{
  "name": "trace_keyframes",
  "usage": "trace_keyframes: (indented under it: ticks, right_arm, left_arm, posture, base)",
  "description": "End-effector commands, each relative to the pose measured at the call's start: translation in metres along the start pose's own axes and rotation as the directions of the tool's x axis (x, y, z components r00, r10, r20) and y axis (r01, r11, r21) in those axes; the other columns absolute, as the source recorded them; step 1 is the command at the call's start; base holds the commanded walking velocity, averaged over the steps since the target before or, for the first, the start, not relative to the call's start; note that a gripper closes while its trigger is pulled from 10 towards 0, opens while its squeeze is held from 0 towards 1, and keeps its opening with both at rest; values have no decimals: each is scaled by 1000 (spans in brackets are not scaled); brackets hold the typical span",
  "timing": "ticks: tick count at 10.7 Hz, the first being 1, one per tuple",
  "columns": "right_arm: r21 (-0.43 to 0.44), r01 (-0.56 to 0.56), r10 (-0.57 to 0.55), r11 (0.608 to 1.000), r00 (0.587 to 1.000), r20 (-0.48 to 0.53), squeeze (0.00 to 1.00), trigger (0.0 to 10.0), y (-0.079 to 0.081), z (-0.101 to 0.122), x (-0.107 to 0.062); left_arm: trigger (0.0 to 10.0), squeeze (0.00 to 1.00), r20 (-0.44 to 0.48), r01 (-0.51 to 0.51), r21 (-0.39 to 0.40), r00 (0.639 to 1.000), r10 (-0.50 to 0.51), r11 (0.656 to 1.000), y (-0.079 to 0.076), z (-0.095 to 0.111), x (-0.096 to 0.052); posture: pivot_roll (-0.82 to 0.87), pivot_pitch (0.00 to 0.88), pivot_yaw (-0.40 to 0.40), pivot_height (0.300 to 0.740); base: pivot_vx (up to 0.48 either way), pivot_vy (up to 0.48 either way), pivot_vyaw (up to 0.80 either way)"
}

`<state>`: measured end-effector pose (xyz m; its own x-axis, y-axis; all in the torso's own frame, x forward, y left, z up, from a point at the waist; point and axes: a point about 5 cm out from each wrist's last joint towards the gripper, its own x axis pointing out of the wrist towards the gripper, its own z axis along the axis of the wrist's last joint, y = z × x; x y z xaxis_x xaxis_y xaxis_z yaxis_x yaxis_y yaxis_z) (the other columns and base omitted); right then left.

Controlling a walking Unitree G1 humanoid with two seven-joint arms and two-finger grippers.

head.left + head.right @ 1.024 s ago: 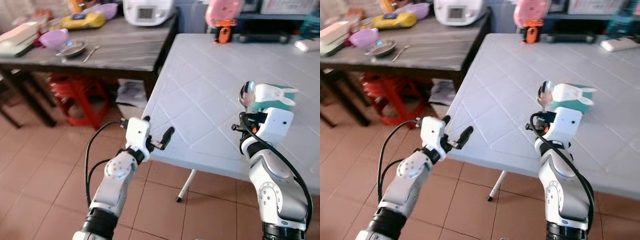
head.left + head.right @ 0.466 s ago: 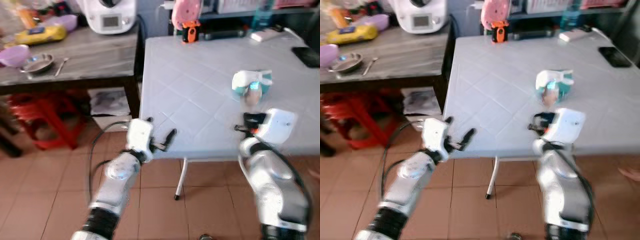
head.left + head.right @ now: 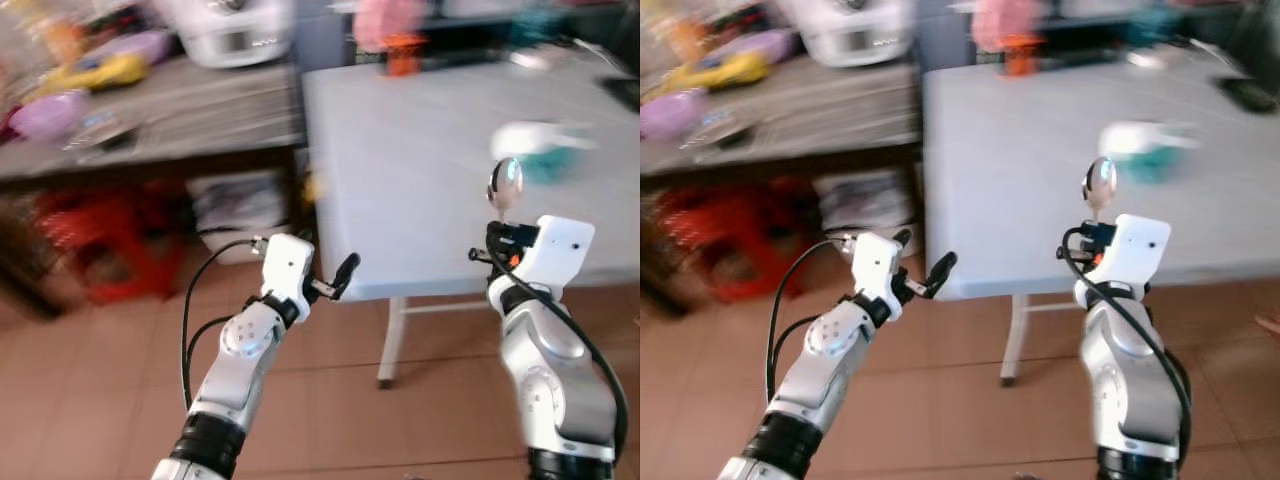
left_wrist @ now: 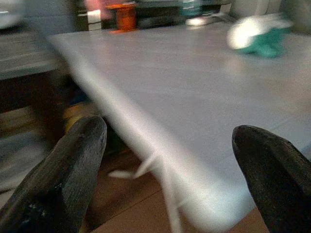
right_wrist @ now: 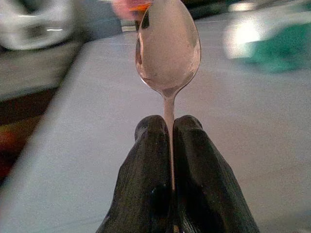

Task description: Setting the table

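Two tables are being faced: a large pale table (image 3: 420, 150) straight ahead and a darker wooden table (image 3: 150, 120) off to the robot's left, both blurred. The dark one is being crowded by a white appliance (image 3: 235, 35), a purple bowl (image 3: 48, 112) and a yellow packet (image 3: 105, 70). On the pale table a white and teal object (image 3: 545, 155) is lying well in from the near edge, and something pink and orange (image 3: 400, 30) is standing at the far end; neither can be made out more exactly. A red stool (image 3: 85, 235) is sitting beneath the dark table.

The step in hand is judged to be the carrying of a spoon (image 5: 168, 48) to the pale table, with the laying down not yet done. What is called for next is probably a reach over the near edge, a lowering until the spoon is lying flat on a bare patch, and only then a loosening of the grip.

The right hand (image 5: 171, 127) is being held raised just short of the table edge, its fingers pressed together on the spoon's handle, so that the spoon is being kept about level, bowl foremost, ahead of the hand. The left hand (image 3: 322, 268) is being held forward at table-edge height, its fingers (image 4: 73, 165) spread wide and gripping nothing.
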<state>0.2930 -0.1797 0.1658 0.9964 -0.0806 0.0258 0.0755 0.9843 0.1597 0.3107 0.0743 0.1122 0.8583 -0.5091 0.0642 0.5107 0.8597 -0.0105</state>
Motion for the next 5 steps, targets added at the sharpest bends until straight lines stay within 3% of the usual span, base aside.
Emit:
trace_keyframes:
  ticks: [1,3,5]
  right_arm:
    - [-5,-10,10,1000,1000,12,0,10000,1,2,1]
    - [-3,-16,16,1000,1000,10,0,10000,2,0,2]
    - [0,-13,13,1000,1000,10,0,10000,2,-2,3]
  left_arm:
    - [10000,0,-2,-21,1,1000,21,1000,1,-1,-1]
    - [10000,0,4,-49,3,999,49,999,4,0,0]
    - [10000,0,11,-66,4,998,66,998,4,2,2]
  posture:
    - [-172,71,100,740]
    - [-163,59,104,740]
    - [-162,58,104,740]
  base:
    - [0,412,700]
    - [0,409,731]
    - [0,384,219]
